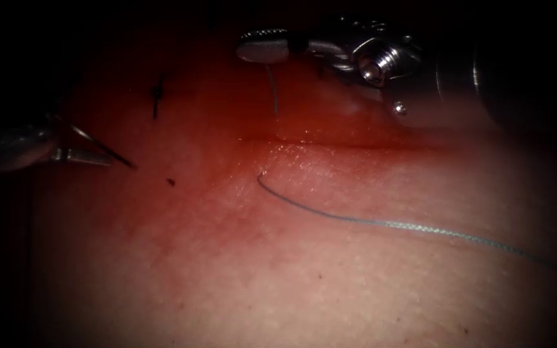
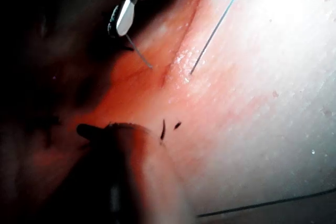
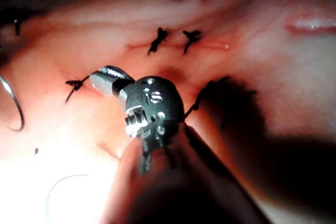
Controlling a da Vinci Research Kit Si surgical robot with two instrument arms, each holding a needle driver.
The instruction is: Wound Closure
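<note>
The pale pink slab of pork-belly tissue (image 1: 330, 277) lies with its cut (image 1: 330, 140) running as a wet, reddish horizontal line, red fluid (image 1: 227, 116) pooled around it. The right arm's silver needle-driver gripper (image 1: 264, 48) reaches in above the far side of the cut, its jaws clenched on a thin grey suture thread; the thread hangs down from the jaws and its lower end meets the tissue just above the cut, though whether it has entered I cannot tell. Holding it that way looks, to me, like a way of keeping hold of the thread at the wound edge. A grey-green braided thread (image 1: 381, 223) emerges from the tissue just below the cut and trails off to the right across the surface. The left arm's gripper (image 1: 66, 153) waits at the far left, right beside the curved metal needle, whose tip end (image 1: 157, 96) is on the tissue; its jaws seem parted and holding nothing.
</note>
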